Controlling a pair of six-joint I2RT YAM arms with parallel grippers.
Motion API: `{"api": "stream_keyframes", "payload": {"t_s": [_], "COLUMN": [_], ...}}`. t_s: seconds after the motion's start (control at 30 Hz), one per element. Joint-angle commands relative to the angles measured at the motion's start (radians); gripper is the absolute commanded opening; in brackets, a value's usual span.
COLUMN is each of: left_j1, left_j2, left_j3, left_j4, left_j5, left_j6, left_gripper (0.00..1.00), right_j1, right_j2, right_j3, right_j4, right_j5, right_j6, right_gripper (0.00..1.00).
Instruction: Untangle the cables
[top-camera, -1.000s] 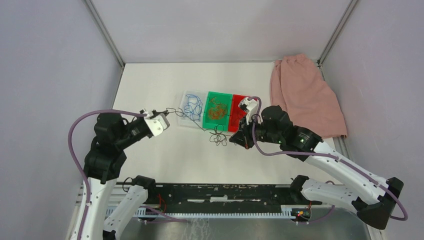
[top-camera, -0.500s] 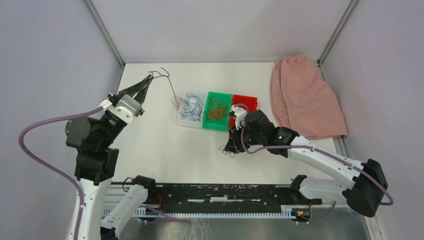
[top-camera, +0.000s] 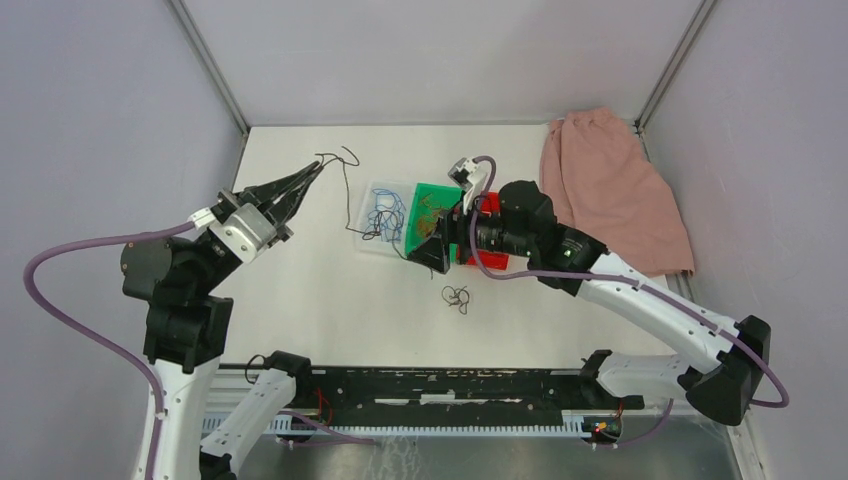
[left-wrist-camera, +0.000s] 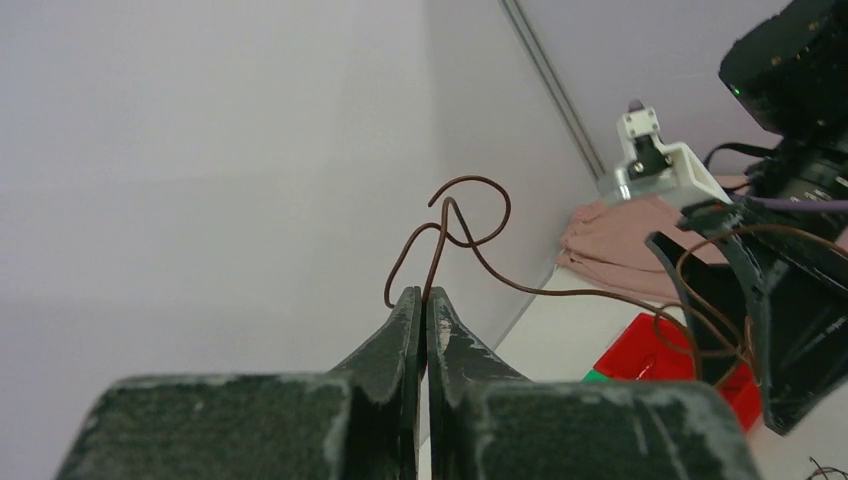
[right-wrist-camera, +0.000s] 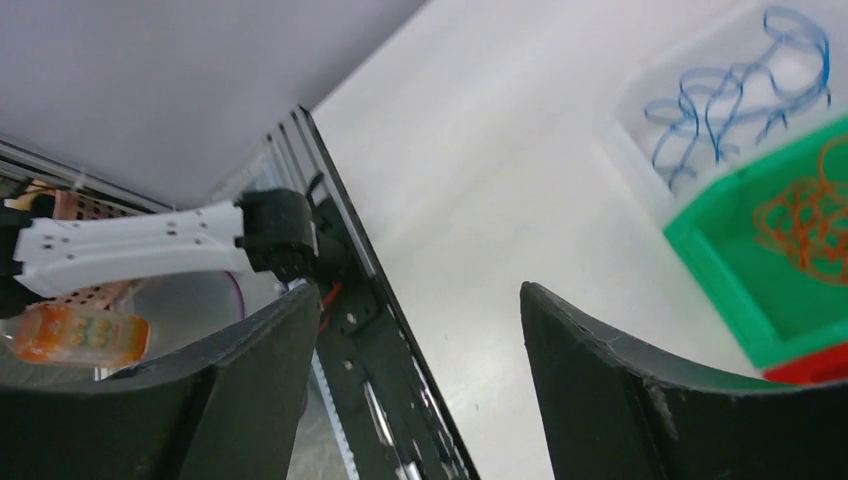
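The left gripper (top-camera: 318, 167) is raised over the far left of the tabletop (top-camera: 330, 290), its fingers pressed together on one end of a thin dark brown cable (left-wrist-camera: 470, 179). Just past the tips the cable curls into a small open loop. From there it hangs to the right and nearer, a slack line running down to the near left corner of a clear bin (top-camera: 372, 188), where it kinks across the rim.

The right gripper (right-wrist-camera: 418, 292) is spread wide with nothing between its fingers. It hangs above the near edge of a green bin (right-wrist-camera: 725, 300), which stands just right of the clear one. On the tabletop nearer than this gripper, and apart from it, lies a small dark coil (top-camera: 457, 297), a few tight curls bunched together.

Blue cables (top-camera: 383, 212) lie in loose loops inside the clear bin. Orange cables (right-wrist-camera: 805, 215) sit in a curly heap in the green bin. A red bin (top-camera: 492, 203) touches the green bin's right side and is largely hidden by the right arm. A pink cloth (top-camera: 610, 190) lies at the far right.
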Motion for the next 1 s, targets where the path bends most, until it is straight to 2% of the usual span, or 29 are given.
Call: {"api": "stream_keyframes", "payload": {"t_s": [0.0, 0.13, 0.4, 0.67, 0.97], "left_j1": [-0.002, -0.001, -0.001, -0.001, -0.001], "left_j2": [-0.006, 0.012, 0.01, -0.017, -0.022], "left_j3": [0.049, 0.067, 0.033, -0.034, -0.044], "left_j4": [-0.04, -0.161, -0.33, -0.334, -0.329], "left_j5": [0.085, 0.168, 0.277, 0.292, 0.299], "left_j6": [-0.024, -0.01, 0.011, -0.004, -0.015], "left_gripper": [0.03, 0.03, 0.03, 0.03, 0.03], "right_j1": [0.004, 0.004, 0.004, 0.012, 0.083], "right_j2": [0.01, 0.024, 0.026, 0.102, 0.203], "right_j3": [0.084, 0.103, 0.159, 0.165, 0.218], "right_j4": [0.193, 0.312, 0.331, 0.571, 0.584], "right_j5": [-0.043, -0.104, -0.167, -0.33, -0.353], "right_j6": [0.005, 0.027, -0.008, 0.179, 0.207], "right_gripper": [0.81, 0.83, 0.83, 0.8, 0.7]}}
